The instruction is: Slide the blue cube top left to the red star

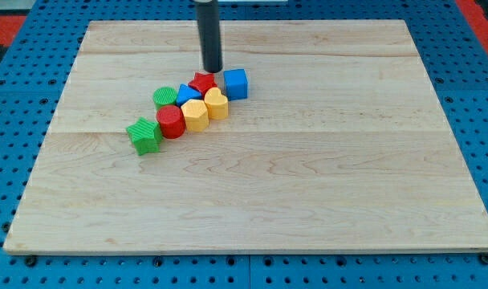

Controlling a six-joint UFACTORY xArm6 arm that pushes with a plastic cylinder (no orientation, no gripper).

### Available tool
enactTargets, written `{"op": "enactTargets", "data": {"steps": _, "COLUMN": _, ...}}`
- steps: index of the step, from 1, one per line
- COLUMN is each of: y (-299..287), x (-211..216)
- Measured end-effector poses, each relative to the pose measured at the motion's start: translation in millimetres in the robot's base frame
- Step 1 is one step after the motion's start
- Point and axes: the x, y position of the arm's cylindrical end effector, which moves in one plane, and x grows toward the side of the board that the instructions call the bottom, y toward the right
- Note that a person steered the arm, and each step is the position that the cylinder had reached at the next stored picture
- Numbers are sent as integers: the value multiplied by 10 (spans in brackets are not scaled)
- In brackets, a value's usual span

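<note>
Blue cube just right of the red star, dark rod's tip just behind both, no claw fitted: any push risks scattering the packed blue block, yellow heart, yellow hexagon, red cylinder, green cylinder, green star.

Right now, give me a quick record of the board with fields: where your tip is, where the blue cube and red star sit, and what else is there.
tip: my tip sits just above the red star, up-left of the blue cube
blue cube: at the cluster's right end, right of the red star
red star: nearly touching the blue cube
other blocks: blue block, green cylinder, yellow heart, yellow block, red cylinder, green star
surface: wooden board
</note>
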Motion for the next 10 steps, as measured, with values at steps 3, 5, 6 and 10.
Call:
{"op": "enactTargets", "data": {"steps": 3, "y": 739, "x": 859}}
{"op": "enactTargets", "data": {"steps": 5, "y": 319, "x": 133}}
{"op": "enactTargets", "data": {"steps": 6, "y": 142, "x": -122}}
{"op": "enactTargets", "data": {"steps": 10, "y": 29, "x": 427}}
